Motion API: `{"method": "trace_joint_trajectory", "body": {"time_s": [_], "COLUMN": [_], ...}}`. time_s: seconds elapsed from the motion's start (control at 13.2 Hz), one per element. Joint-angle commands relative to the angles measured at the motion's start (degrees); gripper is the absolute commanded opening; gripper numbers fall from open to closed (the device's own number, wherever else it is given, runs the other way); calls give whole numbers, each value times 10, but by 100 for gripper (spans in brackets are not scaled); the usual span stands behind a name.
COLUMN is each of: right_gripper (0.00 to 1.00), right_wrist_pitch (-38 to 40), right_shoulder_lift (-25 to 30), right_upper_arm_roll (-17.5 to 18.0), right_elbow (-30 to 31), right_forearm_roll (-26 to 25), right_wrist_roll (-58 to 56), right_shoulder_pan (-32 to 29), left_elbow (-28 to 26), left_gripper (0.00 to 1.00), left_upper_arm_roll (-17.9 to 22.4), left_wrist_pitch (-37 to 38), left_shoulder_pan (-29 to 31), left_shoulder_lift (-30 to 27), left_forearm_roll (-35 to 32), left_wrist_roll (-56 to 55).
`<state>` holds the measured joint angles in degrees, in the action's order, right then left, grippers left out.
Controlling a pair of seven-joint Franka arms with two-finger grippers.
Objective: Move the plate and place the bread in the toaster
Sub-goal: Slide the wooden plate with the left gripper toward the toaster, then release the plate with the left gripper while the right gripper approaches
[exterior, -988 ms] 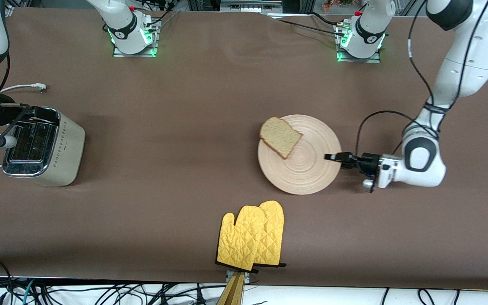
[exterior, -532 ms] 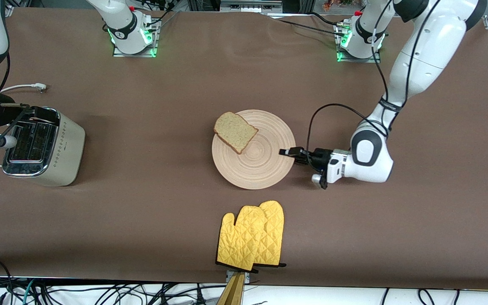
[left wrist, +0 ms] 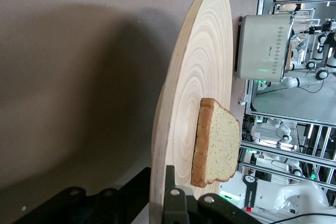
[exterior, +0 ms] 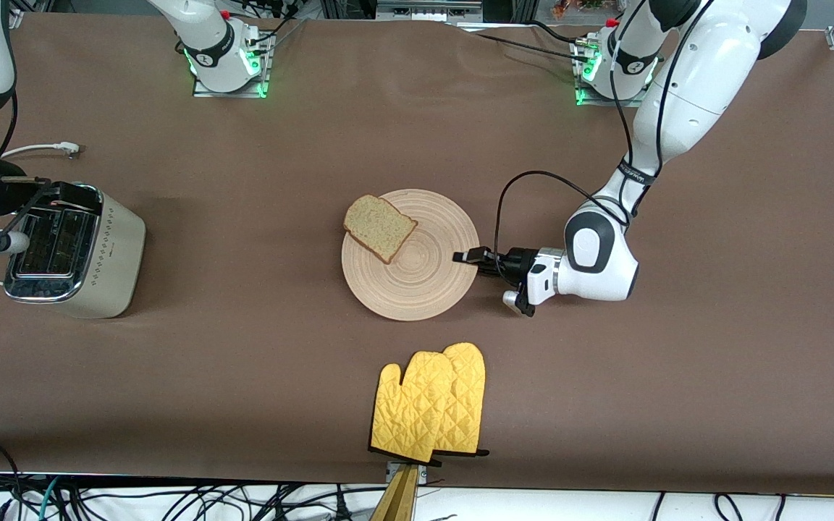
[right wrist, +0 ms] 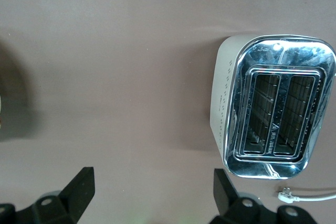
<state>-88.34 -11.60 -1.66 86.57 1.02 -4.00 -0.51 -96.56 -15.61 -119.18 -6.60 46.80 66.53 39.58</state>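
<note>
Mid-counter, well apart from the cream two-slot chrome-topped toaster point(exterior: 73, 250), left gripper point(exterior: 465, 256) clamped on the round pale-wood plate point(exterior: 424, 278) rim has dragged it toasterward, brown-crusted bread slice point(exterior: 379, 228) riding along. Right gripper point(right wrist: 152, 187), jaws apart, waits above the toaster.

Bare table btwn toaster point(exterior: 73, 250) & plate point(exterior: 417, 289); mitts point(exterior: 431, 401) nearer cam

Bread point(exterior: 379, 227) on plate point(exterior: 424, 286), mid tabletop point(exterior: 258, 362). Toaster point(exterior: 73, 250) at right arm's end. Mitts point(exterior: 430, 401) nearer camera than plate.
</note>
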Motion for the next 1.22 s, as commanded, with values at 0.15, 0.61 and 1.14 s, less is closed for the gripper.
{"method": "trace_joint_trajectory", "body": {"time_s": [0.15, 0.61, 1.14], "right_gripper": [100, 100, 100], "right_wrist_pitch": [0, -55, -143], "right_shoulder_lift": [-5, -54, -138], "right_upper_arm_roll": [5, 5, 5], "right_elbow": [-1, 9, 11], "right_forearm_roll": [70, 114, 171], "right_wrist_roll": [9, 134, 319], "right_shoulder_pan": [2, 86, 175], "left_elbow": [-6, -6, -90], "left_gripper": [0, 96, 100], "left_upper_arm_roll": [5, 15, 65], "left_wrist_pitch": [-16, -19, -13], "left_shoulder_pan": [-7, -7, 42], "left_shoulder_lift": [6, 4, -115], "left_forearm_roll": [24, 18, -3], "left_wrist_roll": [1, 2, 3]}}
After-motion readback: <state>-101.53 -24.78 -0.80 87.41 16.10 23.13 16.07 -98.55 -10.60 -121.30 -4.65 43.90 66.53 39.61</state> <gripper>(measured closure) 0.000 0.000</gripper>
